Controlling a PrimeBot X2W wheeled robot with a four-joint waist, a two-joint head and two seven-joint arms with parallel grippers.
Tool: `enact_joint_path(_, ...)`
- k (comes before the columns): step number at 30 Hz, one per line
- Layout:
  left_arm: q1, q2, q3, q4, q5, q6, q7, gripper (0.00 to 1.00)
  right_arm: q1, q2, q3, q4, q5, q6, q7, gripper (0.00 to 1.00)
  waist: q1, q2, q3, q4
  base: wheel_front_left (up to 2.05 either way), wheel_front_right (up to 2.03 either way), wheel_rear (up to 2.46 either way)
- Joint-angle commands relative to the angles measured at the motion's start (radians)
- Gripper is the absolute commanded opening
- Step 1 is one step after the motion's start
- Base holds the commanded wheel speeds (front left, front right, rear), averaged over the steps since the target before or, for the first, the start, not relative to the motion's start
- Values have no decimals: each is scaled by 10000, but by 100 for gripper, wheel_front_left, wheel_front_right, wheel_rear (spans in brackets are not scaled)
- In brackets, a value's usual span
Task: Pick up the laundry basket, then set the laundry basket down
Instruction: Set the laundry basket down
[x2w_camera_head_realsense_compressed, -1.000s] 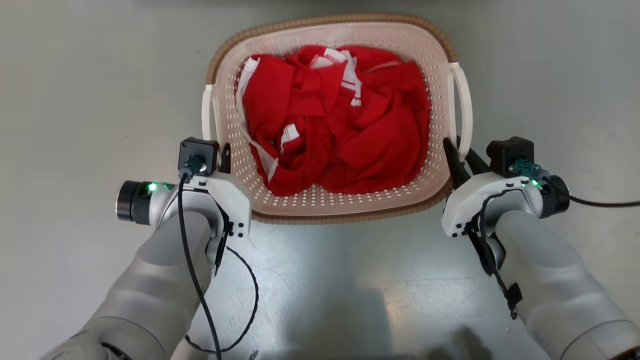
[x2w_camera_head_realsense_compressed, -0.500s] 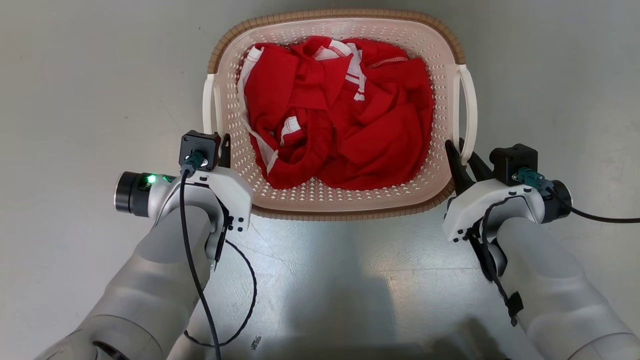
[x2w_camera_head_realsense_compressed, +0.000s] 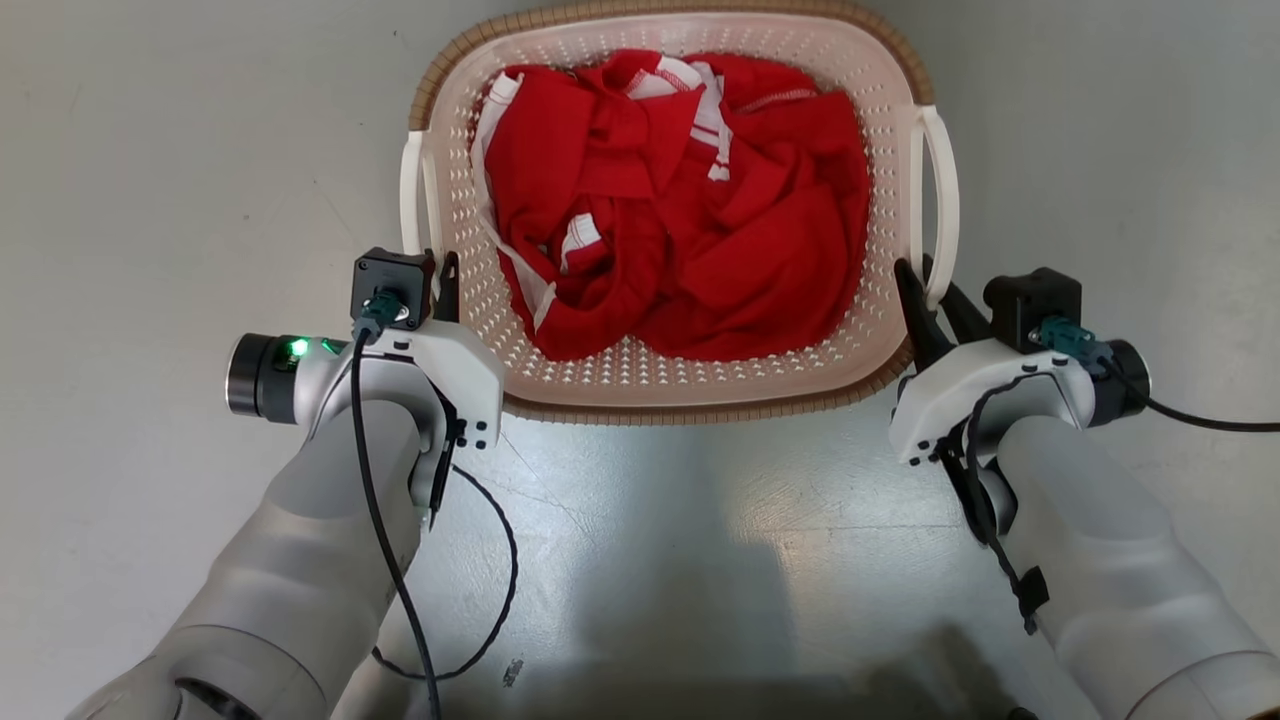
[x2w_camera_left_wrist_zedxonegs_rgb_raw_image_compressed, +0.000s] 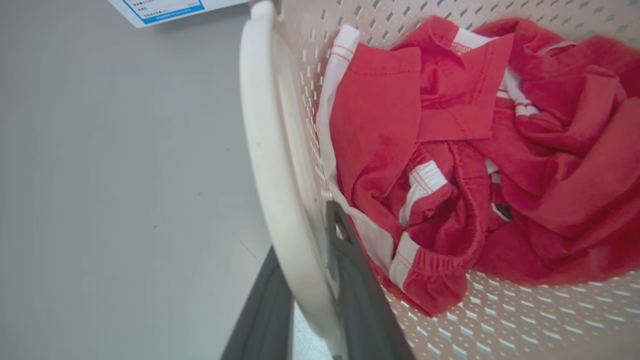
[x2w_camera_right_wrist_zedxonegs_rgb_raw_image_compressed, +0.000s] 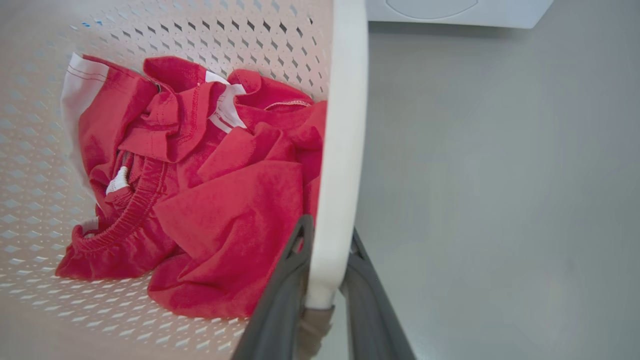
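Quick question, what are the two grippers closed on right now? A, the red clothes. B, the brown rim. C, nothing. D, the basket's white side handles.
D: in the wrist views the left gripper pinches the left handle of the laundry basket, and the right gripper pinches the right handle.

A white, blue-edged label (x2w_camera_left_wrist_zedxonegs_rgb_raw_image_compressed: 165, 7) bears lines of small print, too blurred to read.

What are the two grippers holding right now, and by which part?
The laundry basket: the left gripper clamps its left white side handle, the right gripper its right handle.
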Motion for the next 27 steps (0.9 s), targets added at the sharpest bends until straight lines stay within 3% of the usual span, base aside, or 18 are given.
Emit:
enact_joint_path(1,-230,554,262,22,210,236,-122,0,376,-6,132,-74,-198,44,-141,0,-1,0,19,9,0,0,0)
enact_joint_path(27,-123,473,1114,10,941,127,-122,0,338,-6,-35,-248,-300,44,-141,0,-1,0,67,-63,0,0,0)
